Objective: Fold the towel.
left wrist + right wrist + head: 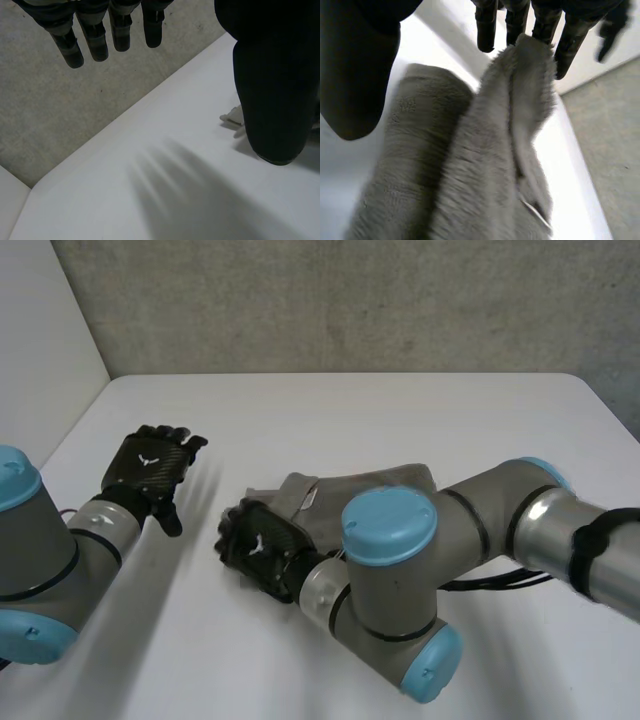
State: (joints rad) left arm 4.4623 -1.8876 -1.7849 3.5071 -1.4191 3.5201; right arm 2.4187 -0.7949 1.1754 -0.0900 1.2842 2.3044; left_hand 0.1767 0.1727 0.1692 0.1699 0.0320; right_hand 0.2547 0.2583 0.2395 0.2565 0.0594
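towel (375, 483): grey terry, bunched on the white surface (400, 410), just beyond the right hand (258, 545).
right hand: a raised fold of the towel comes up against it; cannot tell whether it is clamped on the cloth.
left hand (150, 472): fingers apart and relaxed, holding nothing, well apart from the towel.
tag (310, 498): small, white, on the towel beside the right hand; writing too small to read.
emblem (148, 462): white mark on the back of each hand, no letters.

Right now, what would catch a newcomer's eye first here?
The right hand, near the middle of the white table, pinches up one end of the crumpled grey towel, which its arm partly covers. The left hand hovers open and empty over the table's left side.
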